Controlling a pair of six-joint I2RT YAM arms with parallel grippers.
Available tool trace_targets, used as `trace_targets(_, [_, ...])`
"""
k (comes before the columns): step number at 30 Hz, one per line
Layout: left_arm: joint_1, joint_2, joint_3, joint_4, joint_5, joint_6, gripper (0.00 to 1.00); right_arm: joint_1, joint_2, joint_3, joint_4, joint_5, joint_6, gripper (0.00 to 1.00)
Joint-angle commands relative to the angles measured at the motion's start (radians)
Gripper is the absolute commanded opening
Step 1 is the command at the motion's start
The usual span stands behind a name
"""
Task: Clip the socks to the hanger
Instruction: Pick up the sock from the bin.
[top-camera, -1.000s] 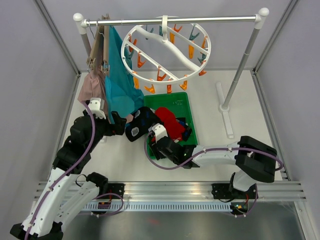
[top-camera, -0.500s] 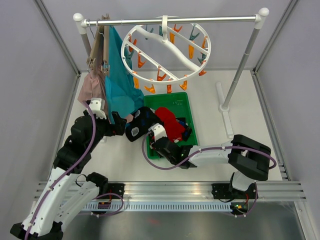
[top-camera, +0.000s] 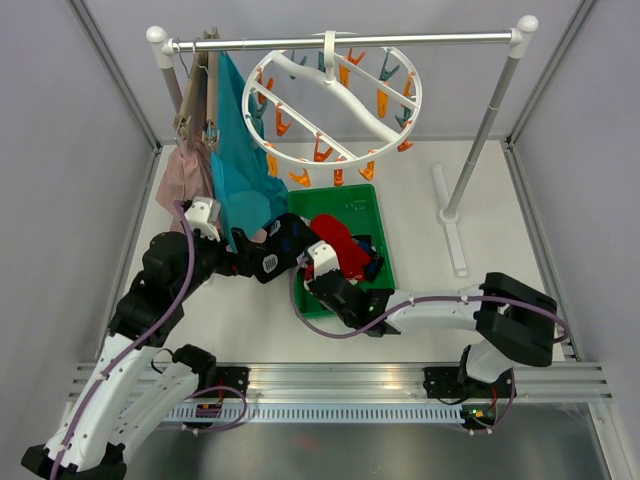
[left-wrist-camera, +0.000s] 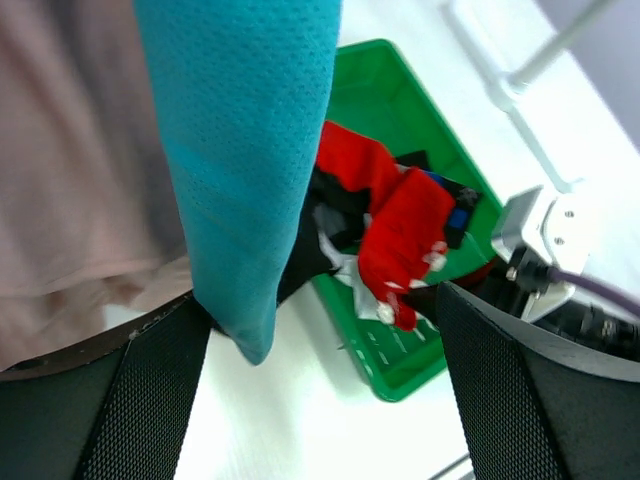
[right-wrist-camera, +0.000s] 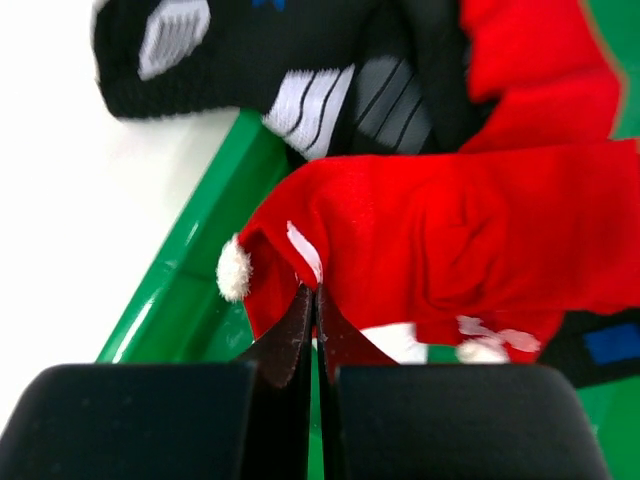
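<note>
The right gripper (right-wrist-camera: 316, 300) has its jaws pressed together, the tips against the lower hem of a red sock (right-wrist-camera: 450, 240). Whether any cloth is caught between them is hard to make out, and from above its wrist hides the tips. That sock lies inside the near-left rim of the green tray (right-wrist-camera: 185, 290), heaped with black socks (right-wrist-camera: 200, 50); one spills past the tray's left edge onto the tabletop (top-camera: 430, 230). The left gripper (left-wrist-camera: 325, 340) stands wide apart and holds nothing. The teal cloth (left-wrist-camera: 240, 150) hangs before it and hides part of the tray, with the pink garment (left-wrist-camera: 70, 150) alongside. The round clip hanger (top-camera: 335, 110) hangs from the rail (top-camera: 420, 40) over the tray's far edge.
</note>
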Motion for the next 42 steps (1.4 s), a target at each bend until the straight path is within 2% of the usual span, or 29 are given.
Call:
trace_targets(1, [0.002,-0.002,-0.009,0.107,0.188,0.006,0.95,0.004,-0.118,0.018,-0.032,0.032,0.015,0.0])
trace_targets(6, [-0.01,0.031,-0.027,0.216,0.259,-0.086,0.91,0.002,-0.254,0.038,-0.143,0.033,0.027,0.0])
trace_targets(12, [-0.104,0.08,-0.075,0.354,0.195,-0.129,0.91,0.004,-0.403,0.068,-0.276,0.022,0.029,0.0])
trace_targets(19, [-0.193,0.088,-0.146,0.559,0.194,-0.092,0.92,0.002,-0.497,0.183,-0.438,0.009,-0.003,0.0])
trace_targets(24, [-0.209,0.084,-0.192,0.722,0.266,-0.033,0.93,0.002,-0.547,0.283,-0.559,0.002,-0.027,0.0])
trace_targets(30, [-0.251,0.092,-0.225,0.832,0.355,-0.008,0.93,0.004,-0.575,0.368,-0.653,0.038,-0.014,0.0])
trace_targets(33, [-0.3,0.106,-0.227,0.831,0.362,0.013,0.93,0.002,-0.567,0.392,-0.667,0.048,-0.001,0.0])
trace_targets(38, [-0.407,0.106,-0.257,0.839,0.256,0.072,0.9,0.002,-0.514,0.453,-0.696,0.073,0.035,0.0])
trace_targets(41, [-0.488,0.101,-0.285,0.862,0.109,0.111,0.88,0.001,-0.482,0.495,-0.722,0.087,0.064,0.0])
trace_targets(42, [-0.531,0.101,-0.29,0.869,0.005,0.119,0.88,0.002,-0.472,0.509,-0.728,0.088,0.075,0.0])
